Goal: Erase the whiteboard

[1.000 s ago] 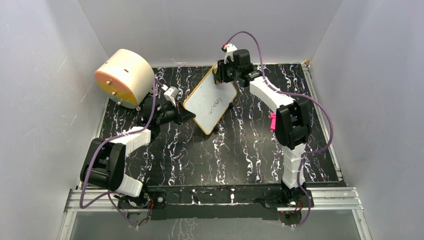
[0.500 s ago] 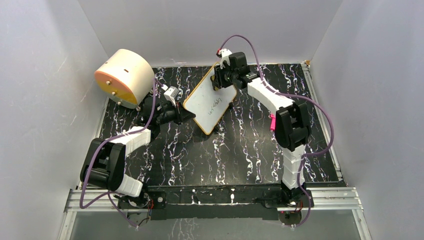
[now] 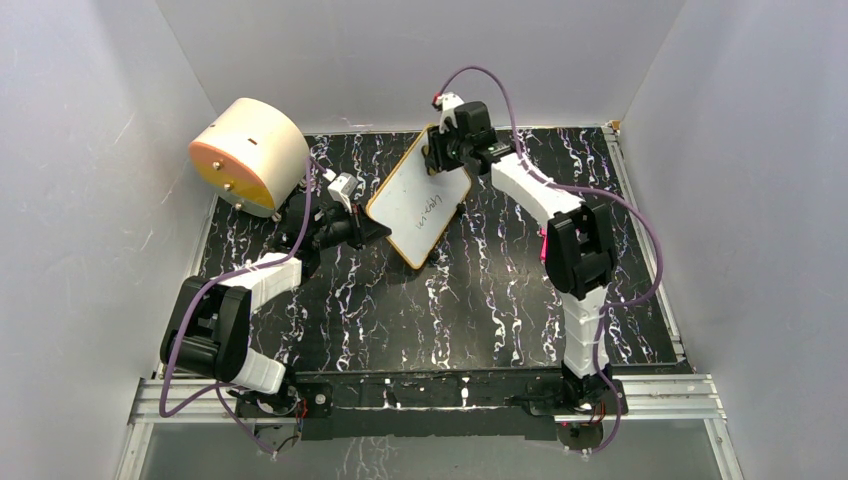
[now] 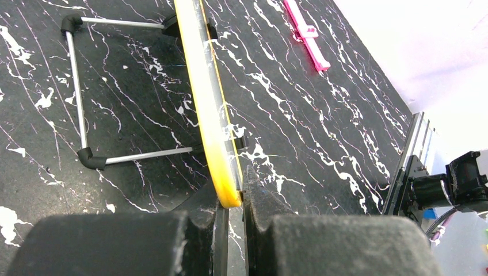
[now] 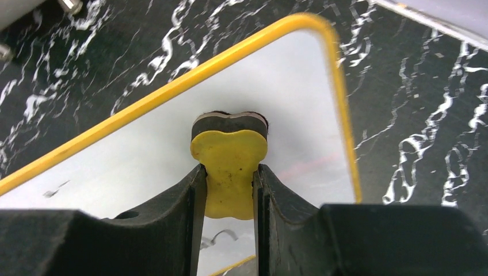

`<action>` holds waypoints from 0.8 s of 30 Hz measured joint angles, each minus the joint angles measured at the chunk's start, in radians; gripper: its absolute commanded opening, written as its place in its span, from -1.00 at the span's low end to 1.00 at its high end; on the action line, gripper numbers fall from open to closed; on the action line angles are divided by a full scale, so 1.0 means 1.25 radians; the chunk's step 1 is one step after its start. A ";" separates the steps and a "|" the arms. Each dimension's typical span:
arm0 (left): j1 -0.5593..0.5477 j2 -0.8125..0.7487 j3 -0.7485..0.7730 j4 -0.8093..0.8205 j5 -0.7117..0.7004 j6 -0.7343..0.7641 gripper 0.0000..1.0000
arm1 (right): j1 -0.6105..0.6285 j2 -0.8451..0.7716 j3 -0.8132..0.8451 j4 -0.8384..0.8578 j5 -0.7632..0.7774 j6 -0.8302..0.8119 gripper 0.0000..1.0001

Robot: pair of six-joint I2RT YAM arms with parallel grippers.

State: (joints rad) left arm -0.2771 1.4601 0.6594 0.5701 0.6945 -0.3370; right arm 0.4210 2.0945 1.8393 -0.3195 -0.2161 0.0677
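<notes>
- Whiteboard (image 3: 418,208): over the last second it has not moved. It is tilted up off the table (image 3: 480,300), face toward the right arm. The writing (image 3: 432,208) mid-board looks untouched.
- What changed: the right gripper (image 3: 443,158) slid a little across the board's far corner, toward its left. That pass only covered blank white, so I'd say nothing has really been erased yet.
- Right gripper (image 5: 228,172): fingers pinched on a yellow eraser (image 5: 229,152). The dark felt side faces the board and looks pressed against it, though I can't confirm contact.
- Board relative to the right tool: the surface is directly ahead of the fingertips. The rounded far corner is just beyond and to the right of them. The ink is back toward the wrist, near but not under the pad.
- Left gripper (image 4: 233,198): fingers closed on the board's yellow-framed edge (image 4: 207,98). From here the board runs edge-on straight ahead of the tips.
- The board's wire stand (image 4: 77,86) sits left of the edge, ahead of the left fingers. I can't tell whether it is bearing on the table.
- My read of the next move: drag the eraser back down the face over the ink while the left side braces the board. The risk is the board pivoting in that edge pinch under wipe pressure.
- Further out: a cream drum (image 3: 250,155) sits behind the left arm, well apart from the board. A pink clip (image 4: 308,37) lies on the table past the board.
</notes>
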 measured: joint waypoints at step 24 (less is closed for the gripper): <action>0.000 0.000 0.000 -0.009 -0.006 -0.002 -1.00 | 0.222 -0.222 -0.381 0.095 -0.055 -0.068 -0.67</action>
State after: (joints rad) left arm -0.2771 1.4605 0.6594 0.5594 0.6868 -0.3389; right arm 0.6991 1.8175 1.3632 -0.2012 -0.2848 -0.0177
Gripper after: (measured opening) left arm 0.047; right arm 0.294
